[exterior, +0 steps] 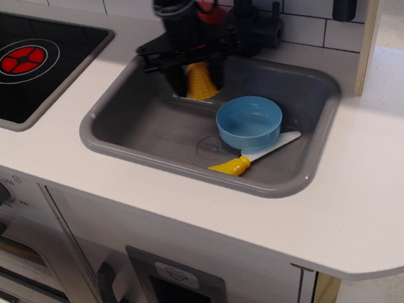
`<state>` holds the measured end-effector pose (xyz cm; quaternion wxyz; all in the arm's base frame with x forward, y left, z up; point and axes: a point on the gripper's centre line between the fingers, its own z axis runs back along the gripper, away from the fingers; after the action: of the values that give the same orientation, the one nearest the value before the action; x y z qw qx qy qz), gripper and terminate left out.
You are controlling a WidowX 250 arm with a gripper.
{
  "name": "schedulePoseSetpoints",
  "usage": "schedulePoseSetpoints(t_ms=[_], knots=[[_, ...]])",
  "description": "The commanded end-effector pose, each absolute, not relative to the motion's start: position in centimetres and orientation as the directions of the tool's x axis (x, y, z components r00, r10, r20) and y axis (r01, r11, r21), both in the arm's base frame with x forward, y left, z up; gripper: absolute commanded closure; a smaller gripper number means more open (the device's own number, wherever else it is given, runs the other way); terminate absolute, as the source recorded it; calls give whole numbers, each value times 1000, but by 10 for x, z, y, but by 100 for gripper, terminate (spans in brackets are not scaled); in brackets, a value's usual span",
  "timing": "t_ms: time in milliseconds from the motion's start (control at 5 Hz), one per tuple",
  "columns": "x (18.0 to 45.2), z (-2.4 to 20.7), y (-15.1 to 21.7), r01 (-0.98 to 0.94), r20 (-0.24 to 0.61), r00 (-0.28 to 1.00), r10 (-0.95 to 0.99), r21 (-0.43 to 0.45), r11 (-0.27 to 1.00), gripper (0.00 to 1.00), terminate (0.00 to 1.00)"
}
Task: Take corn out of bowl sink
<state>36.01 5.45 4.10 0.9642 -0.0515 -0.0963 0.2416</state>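
My black gripper is shut on the yellow corn and holds it in the air over the back left part of the grey sink. The corn hangs below the fingers, clear of the sink floor. The light-blue bowl stands empty in the right half of the sink, to the right of and below the corn.
A white toy knife with a yellow handle lies at the sink's front, partly under the bowl. A red cup is mostly hidden behind my arm. The black faucet stands behind the sink. The stove is at the left.
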Motion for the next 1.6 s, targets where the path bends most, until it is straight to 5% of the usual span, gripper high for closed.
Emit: schedulePoseSetpoints(t_ms=[0,400,600,1000,1400], knots=[[364,42,93,-451,230,858,460,-92,888,100,0],[355,23,88,-415,226,882,414,-44,909,100,0],[361,10,94,-474,199,865,461,19,880,0,0],[359,21,99,-491,180,859,478,32,870,0,0],[360,74,106,-505,149,849,507,-59,861,0,0]])
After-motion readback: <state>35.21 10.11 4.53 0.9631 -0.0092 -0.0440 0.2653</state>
